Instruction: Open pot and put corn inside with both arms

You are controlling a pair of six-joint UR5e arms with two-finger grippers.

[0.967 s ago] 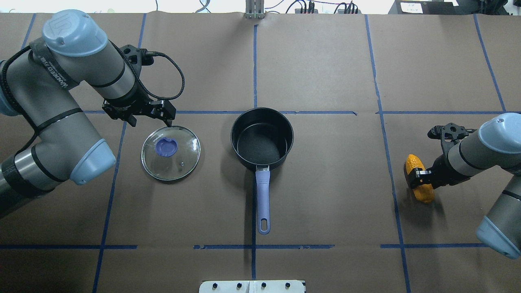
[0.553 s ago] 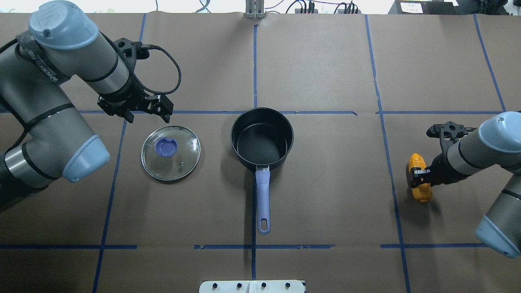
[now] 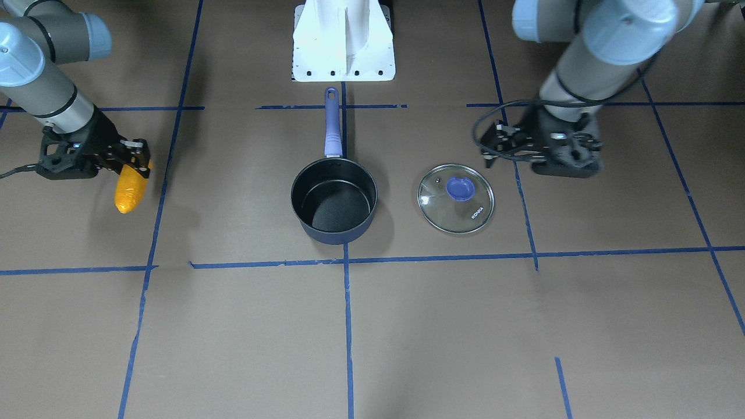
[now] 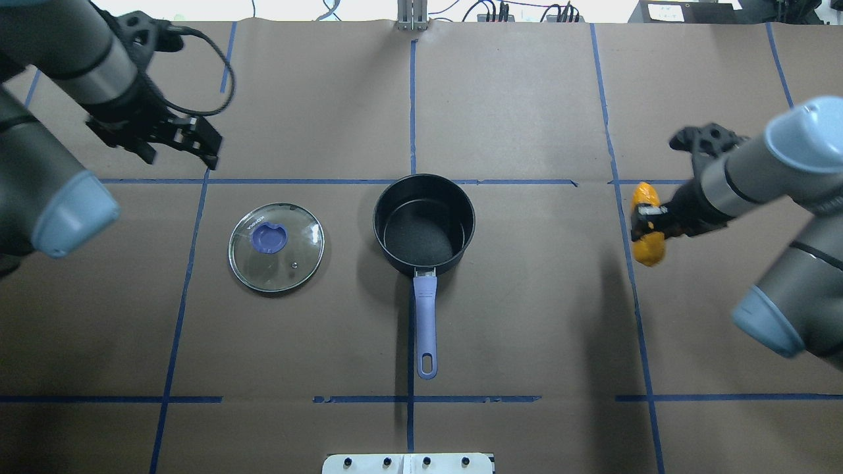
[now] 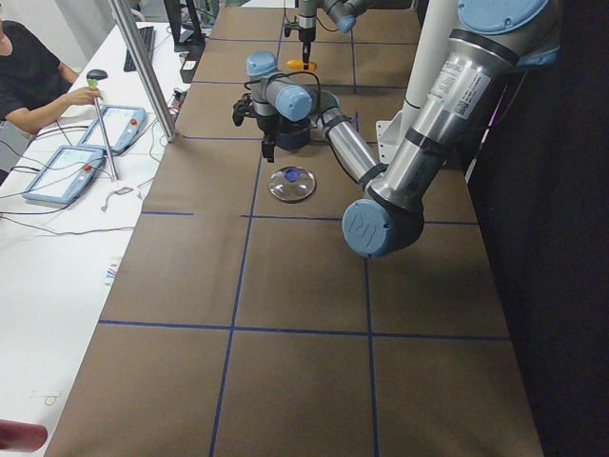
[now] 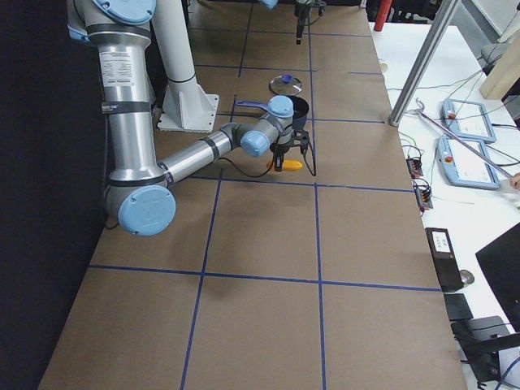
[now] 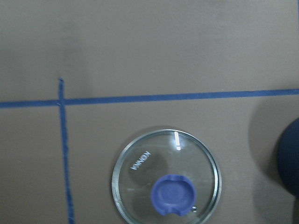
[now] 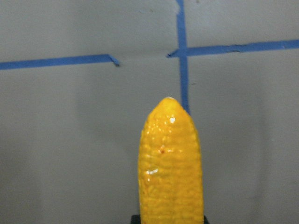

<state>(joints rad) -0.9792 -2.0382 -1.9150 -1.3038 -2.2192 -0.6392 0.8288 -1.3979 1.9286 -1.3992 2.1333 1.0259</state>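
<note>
The dark navy pot [image 4: 380,217] stands open and empty at the table's middle, its lavender handle [image 4: 425,309] pointing toward the robot base. It also shows in the front view [image 3: 298,192]. Its glass lid [image 4: 276,247] with the purple knob lies flat on the table to the pot's left, and the left wrist view [image 7: 166,176] shows it too. My left gripper [image 4: 179,158] is open and empty, raised beyond and to the left of the lid. My right gripper [image 4: 649,220] is shut on the orange-yellow corn [image 4: 649,249], held in the air to the right of the pot. The corn shows at the bottom centre of the right wrist view [image 8: 171,163].
The white base stand [image 4: 408,463] sits at the table's near edge, behind the pot handle. Blue tape lines [image 4: 412,105] divide the brown table cover. A person [image 5: 29,76] and tablets are at a side table beyond the far edge.
My left gripper has drawn away from the lid, up and to the left. My right gripper has lifted the corn off the table and carried it away from the base and slightly toward the pot.
</note>
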